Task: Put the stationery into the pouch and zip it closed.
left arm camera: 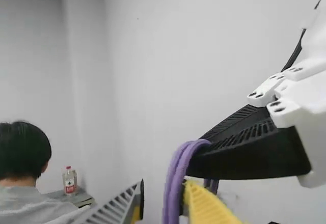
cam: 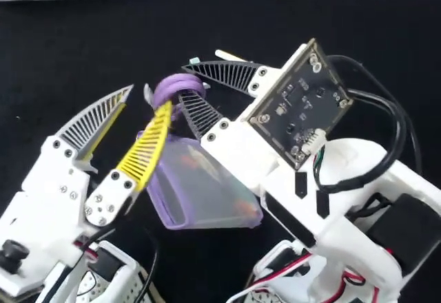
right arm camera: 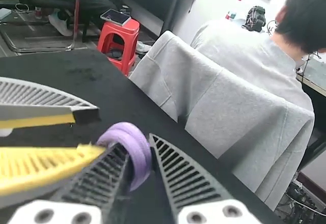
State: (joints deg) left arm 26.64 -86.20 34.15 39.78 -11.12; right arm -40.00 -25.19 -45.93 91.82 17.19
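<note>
Pouch [cam: 207, 193] of translucent lilac plastic, wedge-shaped, hanging above matte black counter [cam: 62, 41], thick cord loop [cam: 169, 86] pinched between ribbed black fingers of right pincer [cam: 182, 81], left pincer [cam: 148, 98] yellow-lined, partly open, holding nothing, arms close on both sides

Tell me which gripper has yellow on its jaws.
The left gripper; its jaws carry yellow, while the right gripper has all-black jaws pinching the purple loop of the pouch.
</note>
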